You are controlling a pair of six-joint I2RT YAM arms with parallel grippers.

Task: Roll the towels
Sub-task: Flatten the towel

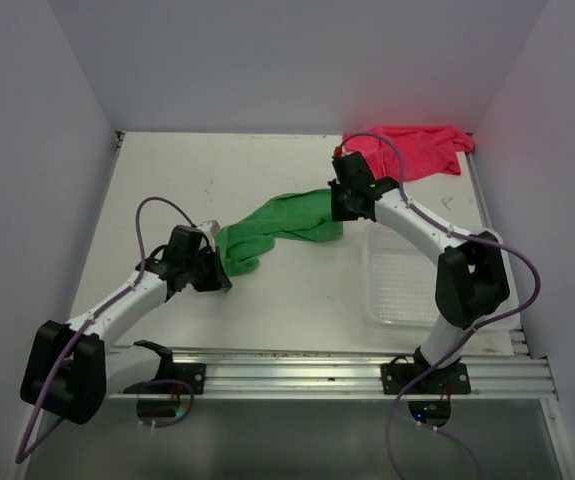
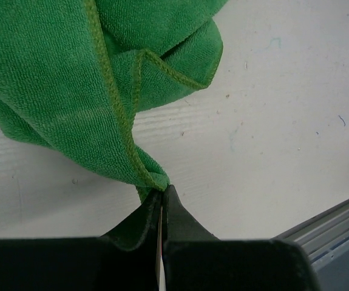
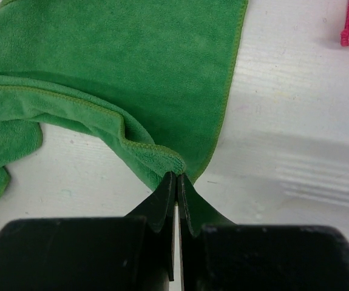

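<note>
1. Two pinches hold one cloth: the left gripper (image 2: 163, 193), jaws pressed together, clamps the near-left corner of the green towel (image 1: 282, 225).
2. That towel lies bunched in the middle of the table (image 1: 167, 180), its long axis running near-left to far-right between both arms.
3. The right gripper (image 3: 177, 177) is clamped on its far-right hem corner.
4. The pink towel (image 1: 412, 148) lies crumpled far right, nearer the right arm, untouched.

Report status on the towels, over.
Left hand shut on green towel, near end. Right hand shut on its other end. Towel stretched between them, unrolled; pink towel crumpled back right. Clear basket front right, nothing blocking.
</note>
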